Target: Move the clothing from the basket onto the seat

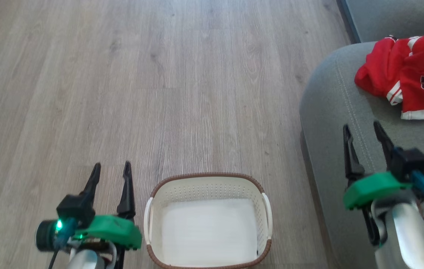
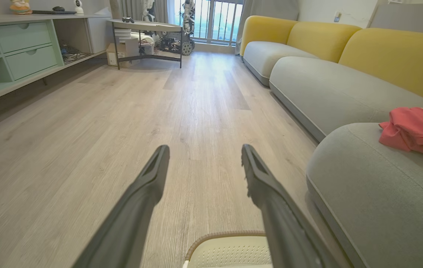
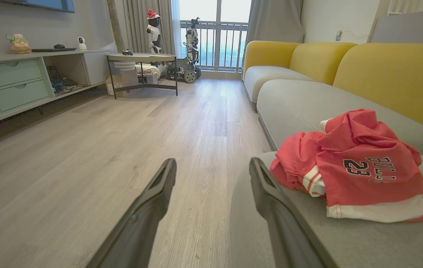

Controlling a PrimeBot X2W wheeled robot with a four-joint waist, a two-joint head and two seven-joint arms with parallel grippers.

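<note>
Two grippers hang low, both released, with fingers spread wide. Just to the right of the left gripper (image 1: 112, 164) sits the basket (image 1: 208, 175) on the wooden floor (image 1: 159, 93), its white bottom showing. The gripper is beside the basket and does not touch it. The right gripper (image 1: 361, 125) hovers over the near part of the seat (image 1: 327, 101), well to the right of the basket. Ahead of that gripper and slightly to its right, the clothing (image 1: 413, 71) lies in a crumpled red heap on the seat, the number 23 facing up, apart from the fingertips. Farther ahead of both grippers more grey cushions (image 3: 301, 100) run on under yellow backrests (image 3: 390, 70). Across the floor to the left stand a pale green cabinet (image 3: 14, 83) and a round side table (image 3: 140, 57), with a bright window (image 3: 215, 33) at the far end.
</note>
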